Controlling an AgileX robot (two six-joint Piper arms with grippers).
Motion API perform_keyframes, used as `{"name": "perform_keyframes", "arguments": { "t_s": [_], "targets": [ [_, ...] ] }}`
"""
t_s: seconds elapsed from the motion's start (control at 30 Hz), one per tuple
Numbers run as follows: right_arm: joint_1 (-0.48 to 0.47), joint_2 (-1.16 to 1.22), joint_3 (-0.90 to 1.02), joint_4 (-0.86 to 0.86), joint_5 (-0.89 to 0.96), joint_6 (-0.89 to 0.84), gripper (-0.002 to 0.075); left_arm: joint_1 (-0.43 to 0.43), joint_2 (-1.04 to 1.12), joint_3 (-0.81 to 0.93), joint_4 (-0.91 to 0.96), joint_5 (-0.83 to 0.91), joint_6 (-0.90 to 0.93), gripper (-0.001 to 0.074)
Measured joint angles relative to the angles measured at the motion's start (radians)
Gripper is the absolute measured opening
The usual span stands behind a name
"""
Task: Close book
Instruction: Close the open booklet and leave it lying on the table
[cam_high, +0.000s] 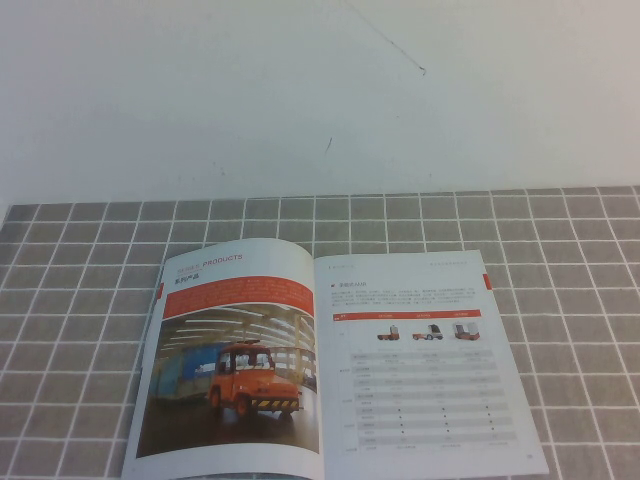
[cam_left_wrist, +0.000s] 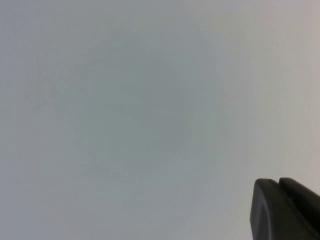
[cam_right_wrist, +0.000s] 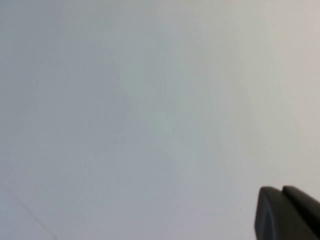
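Observation:
An open book (cam_high: 330, 365) lies flat on the grey checked cloth (cam_high: 80, 300) at the near middle of the table. Its left page shows an orange vehicle (cam_high: 252, 378); its right page carries a table of small print and three small vehicle pictures. Neither arm appears in the high view. In the left wrist view my left gripper (cam_left_wrist: 277, 181) shows only as two black fingertips pressed together against a blank pale surface, with nothing held. My right gripper (cam_right_wrist: 281, 189) looks the same in the right wrist view. The book is in neither wrist view.
Behind the cloth rises a plain white wall (cam_high: 320, 90) with a thin dark crack (cam_high: 400, 50). The cloth runs across the table on both sides of the book.

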Motion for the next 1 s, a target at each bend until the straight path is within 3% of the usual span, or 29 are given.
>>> {"name": "perform_keyframes", "arguments": {
  "t_s": [0.27, 0.6, 0.77, 1.0],
  "targets": [
    [0.0, 0.033, -0.248, 0.002, 0.494, -0.07, -0.0003, 0.0, 0.035, -0.273, -0.05, 0.391, 0.055, -0.0004],
    [0.0, 0.429, -0.581, 0.095, 0.98, -0.109, -0.0003, 0.0, 0.444, -0.625, 0.058, 0.935, 0.137, -0.0004],
    [0.0, 0.642, -0.701, 0.31, 1.049, -0.351, -0.0003, 0.0, 0.676, -0.71, 0.032, 1.114, 0.139, -0.0004],
    [0.0, 1.015, -0.746, 0.542, 1.114, -0.647, -0.0003, 0.0, 0.946, -0.76, -0.129, 1.143, 0.216, -0.0004]
  ]
}}
